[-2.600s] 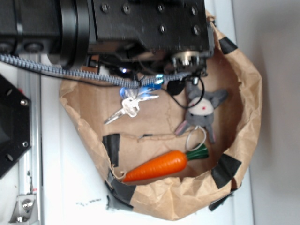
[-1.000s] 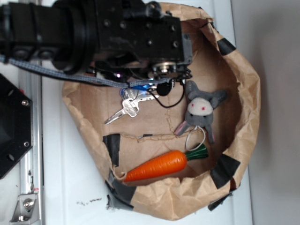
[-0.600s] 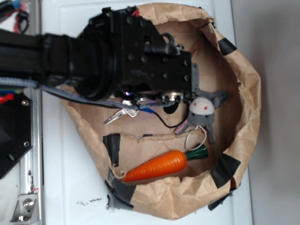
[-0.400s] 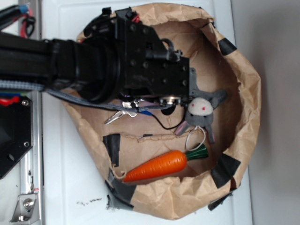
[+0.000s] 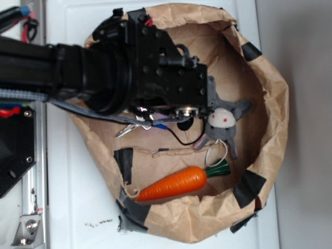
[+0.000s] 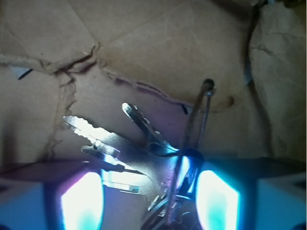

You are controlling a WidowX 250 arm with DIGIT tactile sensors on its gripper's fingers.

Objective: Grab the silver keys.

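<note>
End effector (image 6: 148, 201) is spread wide, its two glowing fingers (image 6: 81, 201) straddling the silver keys (image 6: 124, 143) without pinching them yet. The keys are shiny, toothed blades fanned out on a thin dark wire ring, lying flat on the paper bag (image 5: 270, 129) floor. From outside only the blade tips poke out under the arm. Grey bunny (image 5: 224, 123) sits just right, orange carrot (image 5: 176, 184) nearer the front rim.

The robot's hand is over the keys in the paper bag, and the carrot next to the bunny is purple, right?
Not quite: the carrot is orange with a green top, as the exterior view shows. The rest holds: the gripper is over the silver keys in the paper bag, near the bunny.
</note>
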